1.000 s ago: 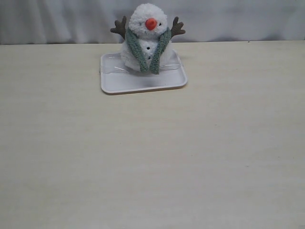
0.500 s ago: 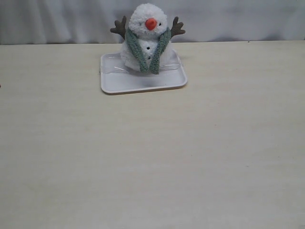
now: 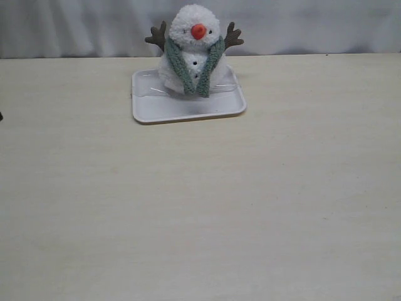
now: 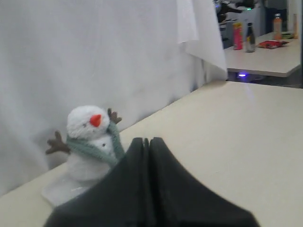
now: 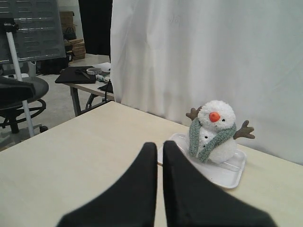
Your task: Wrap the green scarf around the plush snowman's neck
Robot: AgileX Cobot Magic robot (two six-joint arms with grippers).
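The plush snowman (image 3: pixel 195 22) stands upright on a white tray (image 3: pixel 188 110) at the far middle of the table. The green scarf (image 3: pixel 177 66) lies round its neck, and both ends hang down the front of the body and meet low in a V. The scarf covers the neck crease. Neither arm reaches into the exterior view. In the left wrist view my left gripper (image 4: pixel 147 140) is shut and empty, well short of the snowman (image 4: pixel 85 123). My right gripper (image 5: pixel 160 144) is shut too, holding nothing, away from the snowman (image 5: pixel 221 147) and scarf (image 5: pixel 195 137).
A white curtain (image 3: pixel 301 25) hangs right behind the table's far edge. A tiny dark shape (image 3: pixel 0 116) shows at the left border of the exterior view. Other tables with bottles (image 4: pixel 249 38) and a chair (image 5: pixel 19 101) stand beyond the workspace.
A tiny dark shape has come into the exterior view at its left border. The snowman, scarf and tray have not moved.
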